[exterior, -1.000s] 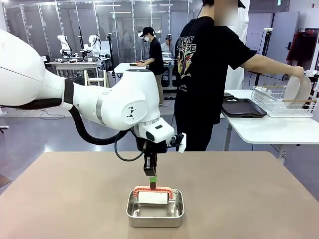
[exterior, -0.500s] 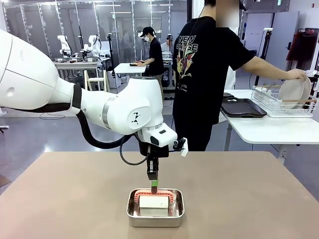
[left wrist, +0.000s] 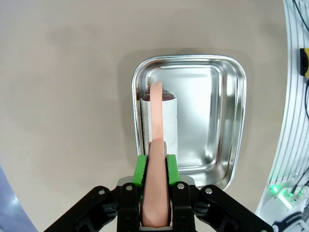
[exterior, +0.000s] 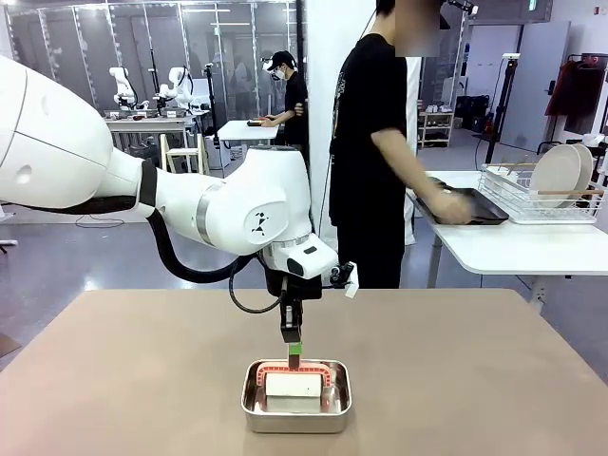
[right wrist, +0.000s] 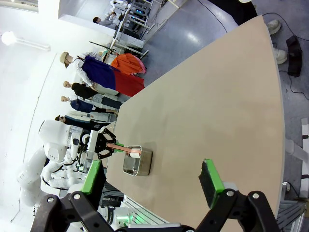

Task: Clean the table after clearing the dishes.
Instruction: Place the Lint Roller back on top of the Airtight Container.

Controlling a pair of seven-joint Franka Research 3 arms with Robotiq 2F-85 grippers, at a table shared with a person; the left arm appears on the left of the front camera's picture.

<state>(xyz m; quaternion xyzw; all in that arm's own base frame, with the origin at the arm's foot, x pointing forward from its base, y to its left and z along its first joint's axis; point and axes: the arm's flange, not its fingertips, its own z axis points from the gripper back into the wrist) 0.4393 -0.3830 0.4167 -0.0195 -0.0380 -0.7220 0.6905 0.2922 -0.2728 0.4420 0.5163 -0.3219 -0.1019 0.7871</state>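
Note:
My left gripper (exterior: 294, 349) (left wrist: 155, 164) hangs over the small steel pan (exterior: 255, 410) (left wrist: 222, 121) and is shut on the pink arched handle (exterior: 290, 367) (left wrist: 157, 116) of a white cleaning block (exterior: 293, 385) (left wrist: 169, 121) that rests inside the pan. The pan sits near the front middle of the tan table (exterior: 475, 380) (left wrist: 63, 96). Off the table, white plates (exterior: 556, 174) stand in a wire rack. In the right wrist view my right gripper (right wrist: 152, 176) is open, high above the table (right wrist: 212, 106), with nothing between its fingers.
A person stands behind the table's far edge, one hand on a dark tray (exterior: 465, 207) on the white side table (exterior: 513, 249). The wire rack (exterior: 532, 204) stands beside it. From the right wrist view the pan (right wrist: 136, 162) looks small and far off.
The person has turned away from the rack and moved the hand from a plate down to the dark tray. My left gripper shifted slightly a second ago and has held still since.

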